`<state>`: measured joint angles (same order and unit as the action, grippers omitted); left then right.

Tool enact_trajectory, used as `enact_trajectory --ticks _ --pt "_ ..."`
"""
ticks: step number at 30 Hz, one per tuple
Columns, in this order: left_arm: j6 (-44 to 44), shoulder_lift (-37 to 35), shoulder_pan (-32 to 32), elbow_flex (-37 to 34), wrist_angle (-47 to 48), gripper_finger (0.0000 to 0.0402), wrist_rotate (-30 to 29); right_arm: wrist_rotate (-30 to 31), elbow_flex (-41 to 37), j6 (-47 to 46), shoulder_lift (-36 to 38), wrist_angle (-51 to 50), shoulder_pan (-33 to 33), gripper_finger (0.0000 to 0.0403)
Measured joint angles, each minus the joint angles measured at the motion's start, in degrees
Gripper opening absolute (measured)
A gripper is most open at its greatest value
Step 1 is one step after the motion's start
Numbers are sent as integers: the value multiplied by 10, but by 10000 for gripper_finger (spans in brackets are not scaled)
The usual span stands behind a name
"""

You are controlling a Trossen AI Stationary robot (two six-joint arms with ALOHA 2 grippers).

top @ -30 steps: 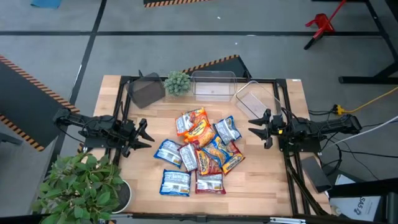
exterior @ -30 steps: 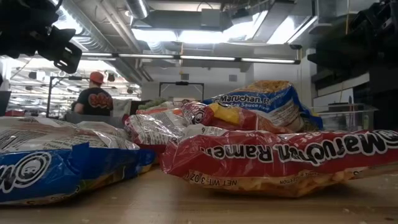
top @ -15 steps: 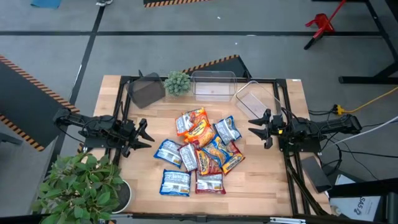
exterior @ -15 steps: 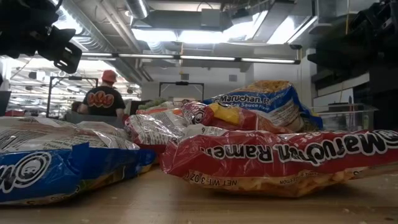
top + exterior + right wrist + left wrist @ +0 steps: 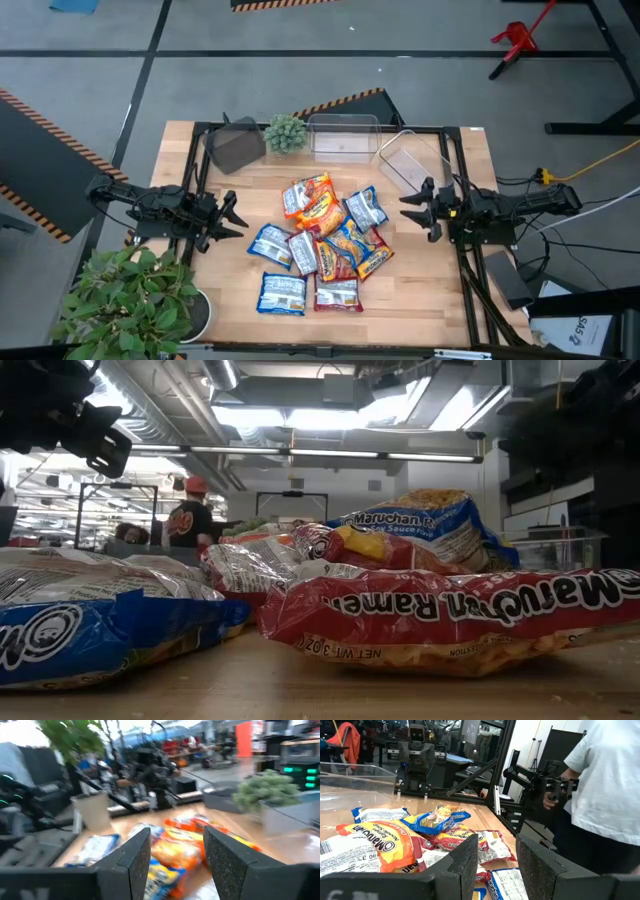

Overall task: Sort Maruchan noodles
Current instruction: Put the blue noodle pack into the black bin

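Observation:
The Maruchan noodles (image 5: pixel 325 245) lie in a loose overlapping pile in the middle of the table: blue-and-white packets (image 5: pixel 283 293), orange-yellow ones (image 5: pixel 312 200) and red ones (image 5: pixel 338 293). In the low view a red packet (image 5: pixel 450 615) and a blue packet (image 5: pixel 90 635) fill the foreground. My left gripper (image 5: pixel 238 217) hovers open just left of the pile and faces it; its wrist view shows the packets (image 5: pixel 395 845) beyond the fingers (image 5: pixel 497 855). My right gripper (image 5: pixel 405 205) hovers open just right of the pile, packets (image 5: pixel 185 845) ahead of it (image 5: pixel 175 850).
Along the far edge stand a dark bin (image 5: pixel 235 145), a small green plant (image 5: pixel 285 132) and two clear bins (image 5: pixel 343 135) (image 5: pixel 410 160). A big potted plant (image 5: pixel 135 300) crowds the near left corner. A person in a white shirt (image 5: pixel 605 785) stands beyond the table's near edge.
My right gripper has shifted slightly toward the near edge, still open. The packets and my left gripper have kept still. In the room behind, a person in a red cap has walked to the right.

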<state>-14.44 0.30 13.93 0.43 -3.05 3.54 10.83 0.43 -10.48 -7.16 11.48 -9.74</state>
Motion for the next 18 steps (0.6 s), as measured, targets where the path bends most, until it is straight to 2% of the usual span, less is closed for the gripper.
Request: enact_trajectory --ticks 2,5,11,18 --pt "3 0 0 0 0 127 -21 1 0 -45 0 20 0 170" --pt "36 0 0 0 0 127 -93 -7 0 -91 0 60 0 170" --pt "45 0 0 0 -6 127 -242 -14 0 -109 0 140 0 170" --pt "46 0 0 0 -11 127 -316 74 0 -109 0 232 0 170"
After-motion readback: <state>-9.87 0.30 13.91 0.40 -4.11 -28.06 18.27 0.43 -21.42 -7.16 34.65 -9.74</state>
